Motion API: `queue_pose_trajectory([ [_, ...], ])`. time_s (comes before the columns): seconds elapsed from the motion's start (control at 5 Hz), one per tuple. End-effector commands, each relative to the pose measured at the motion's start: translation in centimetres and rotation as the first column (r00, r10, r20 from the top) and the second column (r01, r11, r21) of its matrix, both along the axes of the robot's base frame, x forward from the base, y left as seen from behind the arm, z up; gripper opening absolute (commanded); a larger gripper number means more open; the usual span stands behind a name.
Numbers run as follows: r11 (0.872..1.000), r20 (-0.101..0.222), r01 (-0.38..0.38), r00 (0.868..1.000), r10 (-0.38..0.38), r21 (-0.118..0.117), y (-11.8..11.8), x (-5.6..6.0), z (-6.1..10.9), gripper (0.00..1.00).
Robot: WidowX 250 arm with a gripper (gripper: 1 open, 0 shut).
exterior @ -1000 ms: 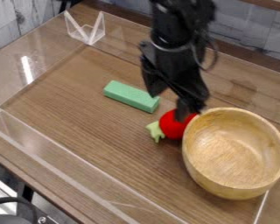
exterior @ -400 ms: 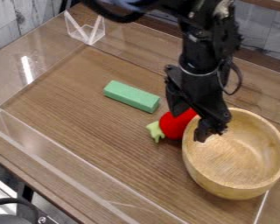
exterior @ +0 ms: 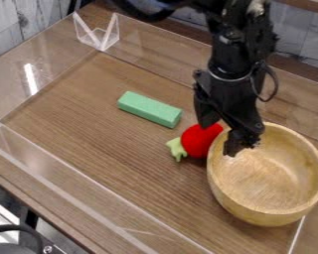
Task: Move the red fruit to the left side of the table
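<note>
The red fruit (exterior: 197,142) lies on the brown wood-grain table (exterior: 95,139), with its light green leafy cap (exterior: 177,149) pointing left, right beside the wooden bowl's left rim. My gripper (exterior: 223,136) hangs from the black arm just above the fruit's right side, open, with one finger (exterior: 206,121) over the fruit and the other near the bowl's rim. Nothing is held between the fingers. The arm hides part of the fruit's top.
A large wooden bowl (exterior: 268,174) sits at the right front. A flat green rectangular block (exterior: 150,108) lies left of the fruit. Clear acrylic walls (exterior: 43,69) edge the table, with a folded clear piece (exterior: 95,33) at the back left.
The arm has swung to the right and a bit down, from over the fruit's left to just above its right side by the bowl's rim. The fruit, block and bowl have not moved.
</note>
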State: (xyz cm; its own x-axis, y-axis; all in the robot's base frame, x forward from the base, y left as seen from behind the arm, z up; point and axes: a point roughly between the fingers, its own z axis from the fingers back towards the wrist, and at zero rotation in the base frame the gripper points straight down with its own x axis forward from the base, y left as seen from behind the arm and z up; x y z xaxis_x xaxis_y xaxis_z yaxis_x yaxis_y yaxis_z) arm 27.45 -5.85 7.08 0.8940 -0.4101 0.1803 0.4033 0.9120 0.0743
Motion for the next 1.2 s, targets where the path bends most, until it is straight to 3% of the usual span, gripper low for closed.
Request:
queue_pose_trajectory([
  [0.0,1.0,0.025,0.021,0.999,-0.021,-0.003,0.7,0.2,-0.2,1.0],
  [0.4,0.997,0.018,-0.077,0.997,0.077,-0.004,3.0,0.0,-2.4,1.0],
  [0.6,0.995,0.011,-0.104,0.994,0.104,0.001,2.8,-0.2,-4.0,0.0],
  [1.0,0.991,0.01,-0.131,0.991,0.131,-0.009,2.0,0.6,-5.5,0.0],
])
